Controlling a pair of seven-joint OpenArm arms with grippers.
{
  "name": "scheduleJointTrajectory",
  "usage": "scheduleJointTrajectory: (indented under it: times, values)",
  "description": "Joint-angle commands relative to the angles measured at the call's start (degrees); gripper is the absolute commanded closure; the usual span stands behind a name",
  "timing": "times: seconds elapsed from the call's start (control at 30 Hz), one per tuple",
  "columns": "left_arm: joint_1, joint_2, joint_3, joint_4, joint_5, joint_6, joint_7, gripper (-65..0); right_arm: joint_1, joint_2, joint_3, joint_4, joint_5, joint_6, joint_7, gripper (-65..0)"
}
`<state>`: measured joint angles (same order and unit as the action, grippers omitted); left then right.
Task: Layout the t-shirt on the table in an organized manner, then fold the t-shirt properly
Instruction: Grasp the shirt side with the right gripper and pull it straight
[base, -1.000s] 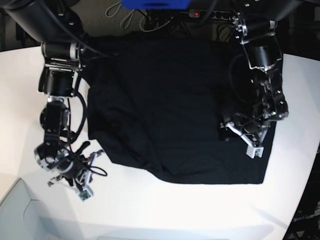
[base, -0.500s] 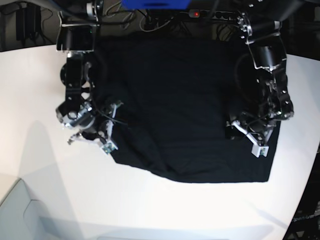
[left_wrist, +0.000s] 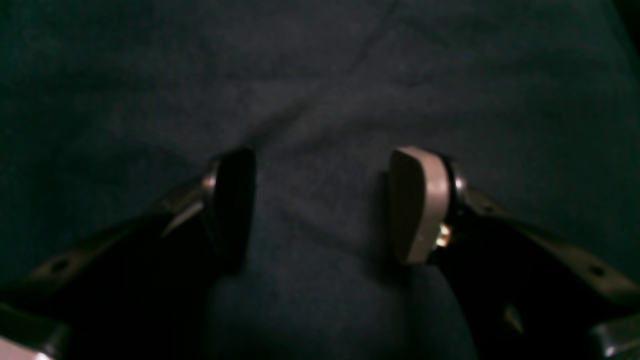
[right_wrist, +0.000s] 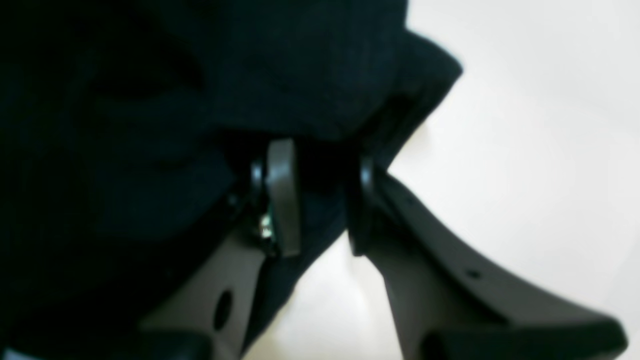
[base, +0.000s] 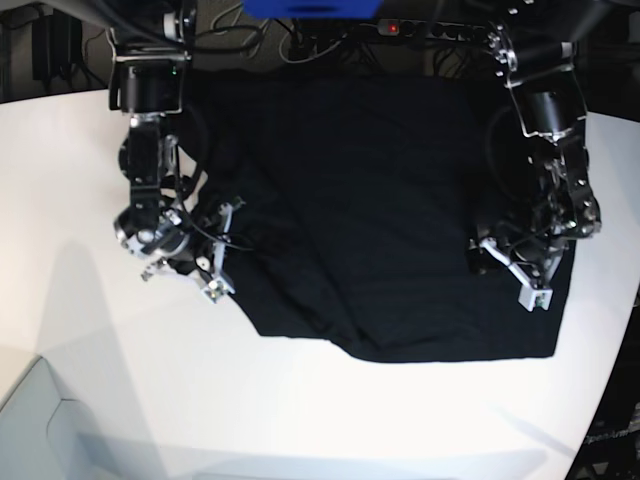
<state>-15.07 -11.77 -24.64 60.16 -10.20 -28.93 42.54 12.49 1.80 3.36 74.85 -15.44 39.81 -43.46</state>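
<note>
The black t-shirt (base: 370, 200) lies spread out and wrinkled on the white table (base: 90, 380). My right gripper (base: 220, 252) is at the shirt's left edge. In the right wrist view the gripper (right_wrist: 324, 197) is partly open at the shirt's edge (right_wrist: 150, 100), with the bare table (right_wrist: 525, 125) beside it. My left gripper (base: 506, 272) is over the shirt's right side. In the left wrist view the gripper (left_wrist: 325, 205) is open, with both fingertips low on the cloth (left_wrist: 320, 75). The neck label and purple patch are not visible.
Cables and a power strip (base: 420, 30) run along the table's far edge, next to a blue object (base: 310, 8). A pale grey surface (base: 30, 430) sits at the near left corner. The table's curved edge (base: 615, 380) passes close to the shirt's right side.
My right gripper has swung from the bare table at the near left up to the shirt's left edge. The left gripper and the whole shirt have shifted to the right.
</note>
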Motion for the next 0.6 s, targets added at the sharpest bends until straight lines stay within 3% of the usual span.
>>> scheduleJointTrajectory:
  times: [0.0, 0.17, 0.27, 0.57]
  values:
    - [-0.2, -0.7, -0.1, 0.1, 1.6, 1.0, 2.3, -41.5, 0.1, 0.5, 0.5, 0.7, -1.6, 0.2, -2.4, -16.5]
    - [-0.2, -0.4, -0.2, 0.1, 1.6, 1.0, 2.3, -41.5, -0.1, 0.4, 2.8, 11.2, -1.7, 0.2, -3.0, -17.1]
    - [-0.2, -0.3, -0.2, 0.1, 1.5, 1.0, 2.3, -41.5, -0.5, 0.3, 2.8, 16.7, -1.6, 0.2, -6.8, -17.3]
    - [-0.2, -0.1, -0.2, 0.1, 1.5, 1.0, 2.3, -41.5, -0.4, -3.0, -0.5, 17.5, -1.4, 0.2, -7.7, -24.5]
